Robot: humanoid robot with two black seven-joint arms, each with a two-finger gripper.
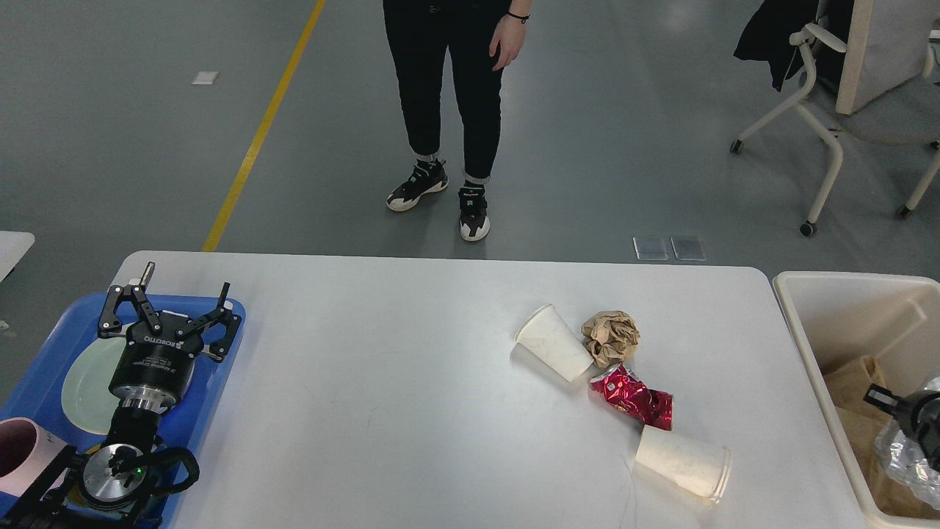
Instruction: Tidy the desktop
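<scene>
A: Log the pincers first.

B: Your left pincer [170,317] hangs over the blue tray [44,367] at about 9 o'clock, fingers spread wide, holding nothing. The right pincer [892,402] shows only as a dark tip at the 3 o'clock edge, down inside the cream bin [808,323], right against a crumpled clear plastic wrap [907,455]. You can't tell from here whether it grips the wrap or has let go.

A: And the worktop?

B: The worktop [367,397] fills the lower middle of the view, white, matte, faintly scuffed. The clutter sits right of centre: a paper cup [552,342] on its side, a brown paper ball [611,336] touching it at its 3 o'clock, a crushed red can [633,397] just below them, and a second paper cup [683,463] touching the can at its 5 o'clock.

A: How would you run the step?

B: My judgement is you're dropping the wrap. Spread the fingers well below the bin's rim, then lift straight up so the film doesn't cling and ride back out. The second cup looks the easiest next pick, being nearest the bin; pinch it across the wall, lightly, or it will fold.

A: Surroundings?

B: Grey floor with a yellow line at 11 o'clock, a person [448,110] in black standing at 12, a wheeled chair [830,117] at 2. Brown paper bags [852,382] lie in the bin
</scene>
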